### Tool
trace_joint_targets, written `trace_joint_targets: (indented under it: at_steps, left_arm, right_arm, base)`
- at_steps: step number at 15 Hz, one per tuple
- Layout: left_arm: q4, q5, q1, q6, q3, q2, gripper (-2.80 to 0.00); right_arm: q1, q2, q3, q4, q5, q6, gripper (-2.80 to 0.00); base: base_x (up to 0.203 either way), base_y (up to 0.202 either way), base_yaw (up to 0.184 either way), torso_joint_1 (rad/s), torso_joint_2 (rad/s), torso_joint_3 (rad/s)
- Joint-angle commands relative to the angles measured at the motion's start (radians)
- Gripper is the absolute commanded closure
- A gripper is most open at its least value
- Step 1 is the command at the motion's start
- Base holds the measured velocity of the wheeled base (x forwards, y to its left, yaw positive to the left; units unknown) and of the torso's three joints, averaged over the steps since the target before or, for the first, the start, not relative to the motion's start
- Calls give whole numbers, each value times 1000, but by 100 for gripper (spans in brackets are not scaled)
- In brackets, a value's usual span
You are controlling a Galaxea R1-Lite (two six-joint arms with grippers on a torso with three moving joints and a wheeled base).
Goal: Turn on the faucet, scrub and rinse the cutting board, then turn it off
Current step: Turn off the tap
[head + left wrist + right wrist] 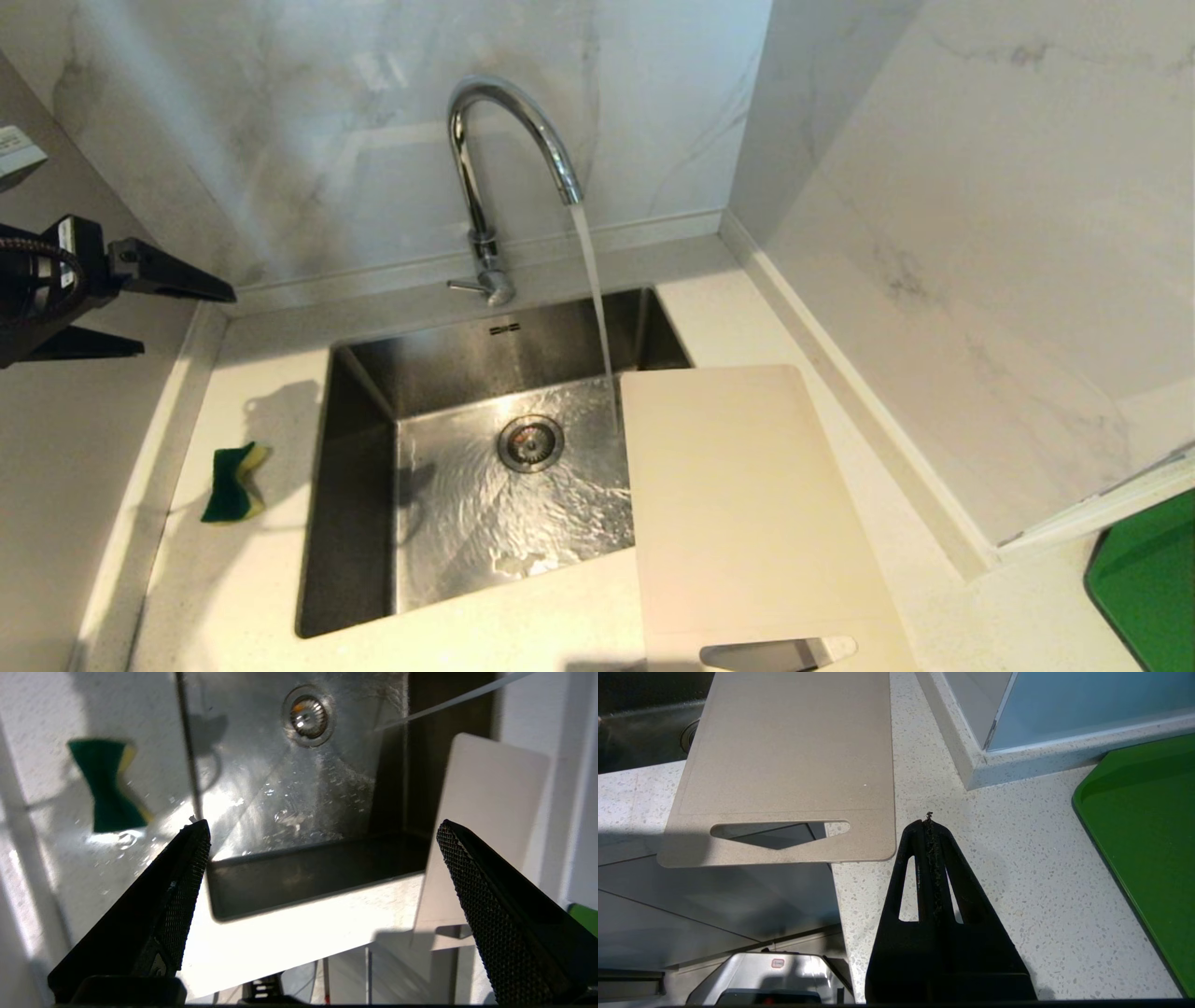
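Running from the faucet [485, 168], a stream of water lands in the steel sink [364, 485] just beside the left edge of the cutting board [738, 504], so the tap step looks done. That board lies on the tabletop [252, 597] to the sink's right, one long edge overhanging the basin and its handle slot past the front edge, likely for an easy grab. The left gripper [187, 317] hangs high at the far left, jaws spread wide and empty, probably set for the green-and-yellow sponge [233, 481] lying on the tabletop left of the sink. The right gripper [930, 817] waits beside the board's slotted end, jaws pressed together, holding nothing. A green tray [1148, 844] lies well right; nothing blocks the sponge.
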Motion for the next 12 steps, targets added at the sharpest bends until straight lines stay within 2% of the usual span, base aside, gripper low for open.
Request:
trace_joint_targets:
  at_steps: [1, 4, 7, 12]
  left_arm:
    - [3, -1, -26, -15, -53, 25, -280]
    - [-12, -2, -99, -41, -78, 31, -280]
    - [-78, 2, -188, -117, -83, 71, -280]
    - [-107, 1, -192, -128, -127, 161, -280]
  right_arm:
    - [1, 0, 0, 0, 1, -1, 0]
    - [0, 0, 0, 0, 1, -1, 0]
    - [1, 0, 0, 1, 1, -1, 0]
    - [1, 0, 0, 0, 2, -1, 0]
  base:
    - [0, 0, 0, 0, 0, 0]
    - [0, 0, 0, 0, 0, 0]
    - [0, 0, 0, 0, 0, 0]
    - [0, 0, 0, 0, 0, 0]
